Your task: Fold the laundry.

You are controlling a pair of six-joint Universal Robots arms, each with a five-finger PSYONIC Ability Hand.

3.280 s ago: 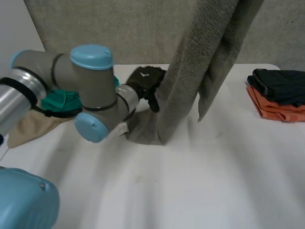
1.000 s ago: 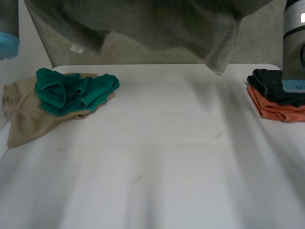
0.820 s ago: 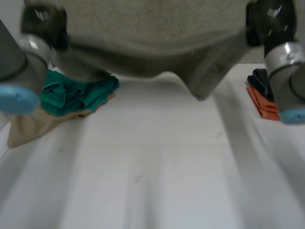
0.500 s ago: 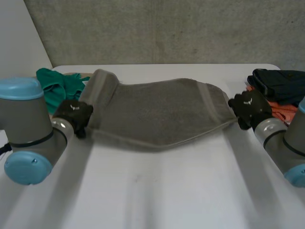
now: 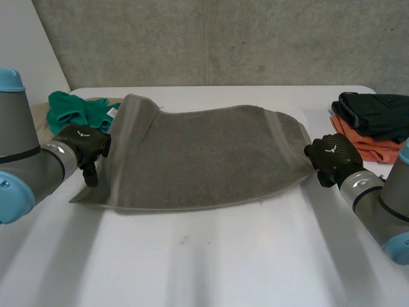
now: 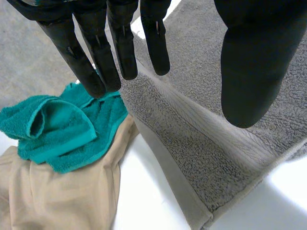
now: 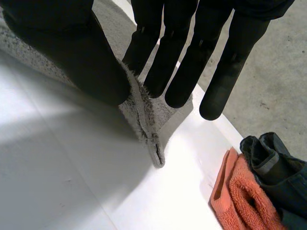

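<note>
The grey towel (image 5: pixel 204 157), sagging a moment ago, now lies flat on the surface (image 5: pixel 223 256). At its left edge the left hand (image 5: pixel 83 144) is spread; the right hand (image 5: pixel 332 157) pinches its right corner.

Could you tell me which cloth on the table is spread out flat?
The grey towel in the middle; the green towel is crumpled, the orange cloth and dark cloth are folded.

The towel (image 5: pixel 204 157) lies spread on the table (image 5: pixel 223 256), left hand (image 5: pixel 83 144) at its left edge, right hand (image 5: pixel 332 157) at its right corner. A loose heap (image 5: pixel 73 112) lies behind the left hand, a folded stack (image 5: pixel 374 121) behind the right.
</note>
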